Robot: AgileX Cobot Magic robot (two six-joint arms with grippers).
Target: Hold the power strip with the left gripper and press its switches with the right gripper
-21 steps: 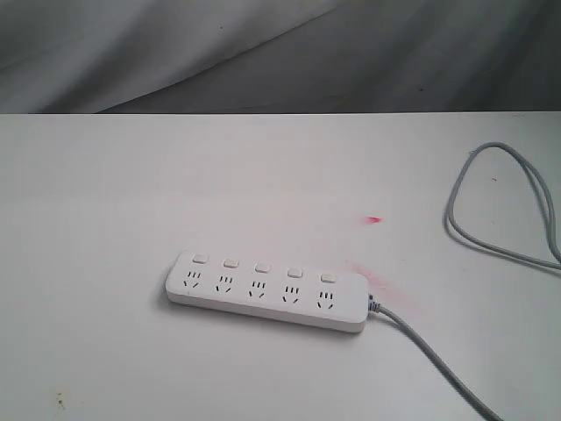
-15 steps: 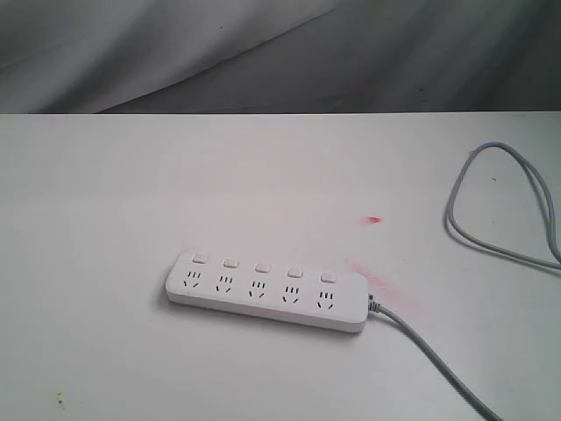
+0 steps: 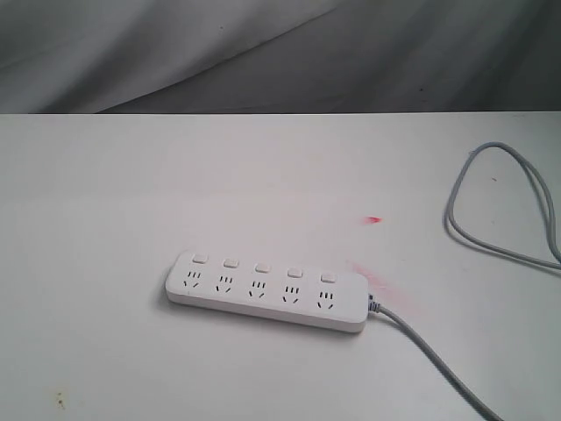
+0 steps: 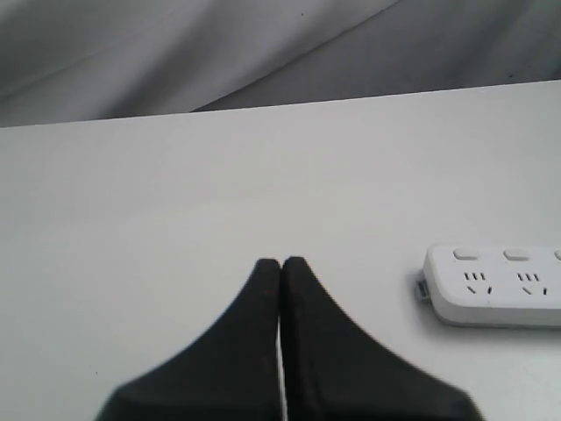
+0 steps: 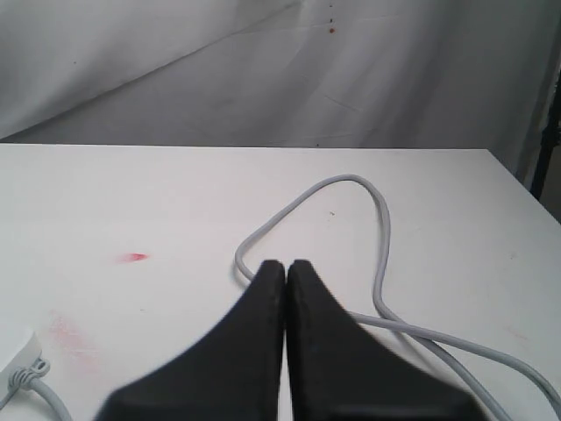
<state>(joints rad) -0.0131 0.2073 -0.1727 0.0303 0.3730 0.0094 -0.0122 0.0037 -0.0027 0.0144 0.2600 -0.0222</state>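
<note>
Now: white table [image 3: 131, 193], red smudge [image 3: 374, 219], grey draped backdrop [image 3: 263, 53]; left end effector [image 4: 280, 261], right end effector [image 5: 286, 263] both closed, empty.

The power strip [image 3: 266, 291] looks like smooth white plastic with a slight sheen — its cord [image 3: 436, 357] is matt grey. The table [image 3: 131, 193] is matt white, the backdrop [image 3: 263, 53] creased grey cloth.

Black left gripper [image 4: 280, 265], fingers [image 4: 250, 333] pressed together (tips touching); right gripper [image 5: 286, 267], fingers likewise meeting
</note>
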